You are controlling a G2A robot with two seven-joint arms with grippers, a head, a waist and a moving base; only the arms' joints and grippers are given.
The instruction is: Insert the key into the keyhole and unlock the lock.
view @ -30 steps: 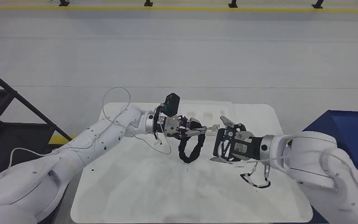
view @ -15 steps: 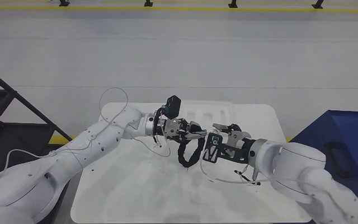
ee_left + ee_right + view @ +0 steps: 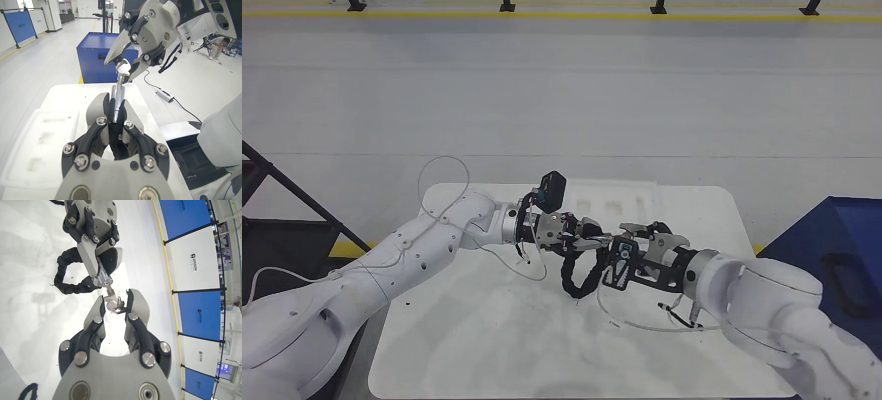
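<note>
my right gripper [image 3: 116, 296] is part open, its pads [image 3: 129, 303] straddling the flat head of the key [image 3: 113, 303]. one pad looks to touch the head's edge. the other stands just off it, beside the small ring, so i would not call this a grip yet. the key's blade sits partway in the keyhole [image 3: 108, 281], at the end of the lock cylinder [image 3: 103, 276], with bare blade showing outside it. my left gripper [image 3: 115, 103] is clamped on that cylinder, holding it above the table [image 3: 492, 340] with the keyhole end facing my right gripper. the lock's black cable [image 3: 62, 279] loops away from the cylinder's other end.

the risks, as i judge them:
- closing on the head's narrow edges, or on the ring, could tip the key and bind the blade or drag it out of the cylinder.
- turning before the blade is fully home would likely jam.
- the cylinder is smooth chrome, so a twist might spin it inside my left pads instead of turning the lock.

how deep the blade reaches is hidden inside the cylinder. the cable's latch end is covered by my left fingers. from above, the key is too small to make out.
</note>
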